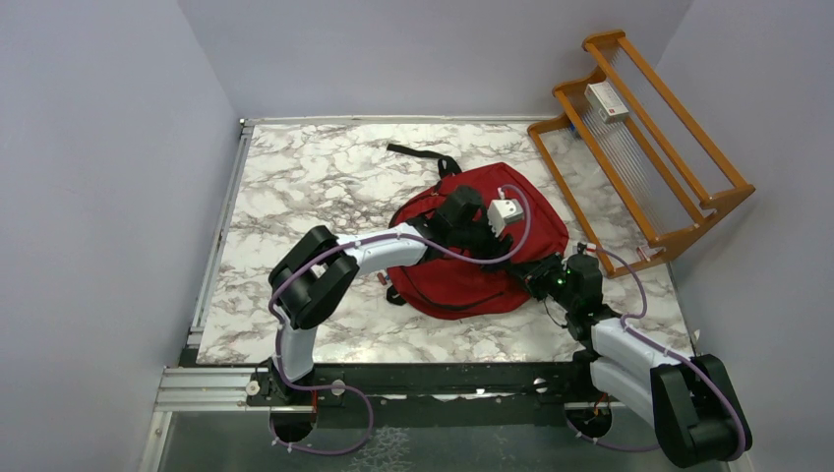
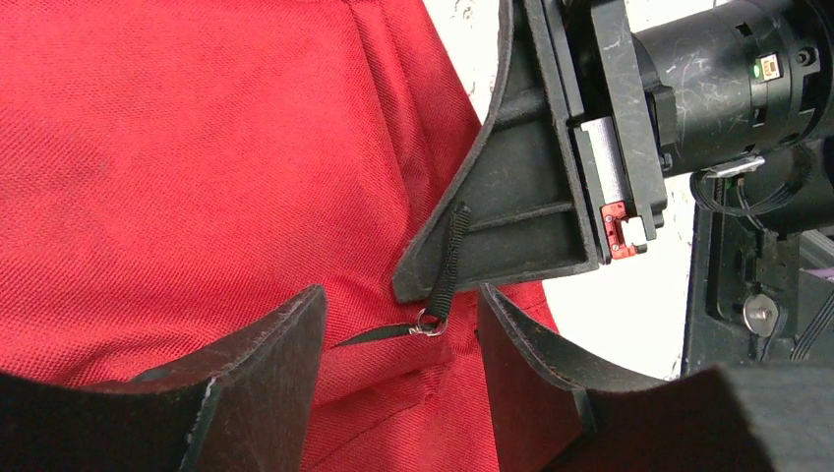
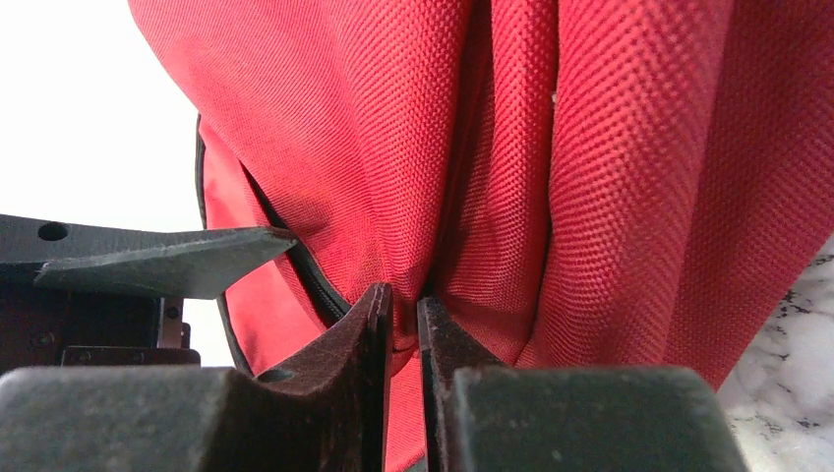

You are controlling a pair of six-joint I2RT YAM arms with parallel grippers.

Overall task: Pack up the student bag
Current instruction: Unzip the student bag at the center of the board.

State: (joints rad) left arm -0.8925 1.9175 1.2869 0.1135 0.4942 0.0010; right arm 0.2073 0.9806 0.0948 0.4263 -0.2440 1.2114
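Note:
The student bag [image 1: 462, 280], a red backpack, lies flat on the marble table [image 1: 295, 177]. My left gripper [image 1: 504, 236] hovers over its right half. In the left wrist view this gripper [image 2: 401, 334] is open, and the black zip pull [image 2: 447, 265] with its metal ring lies free between the fingers on the red fabric [image 2: 197, 177]. My right gripper [image 1: 536, 273] is at the bag's right edge. Its jaws [image 3: 405, 300] stand a narrow gap apart, with a fold of the bag's fabric [image 3: 610, 147] in the gap. The bag's inside is hidden.
A wooden rack [image 1: 639, 147] leans at the back right with a white box [image 1: 606, 101] on it. A black strap [image 1: 418, 154] trails from the bag's far side. The two grippers are close together: a right finger [image 2: 511, 197] shows just beyond the zip pull.

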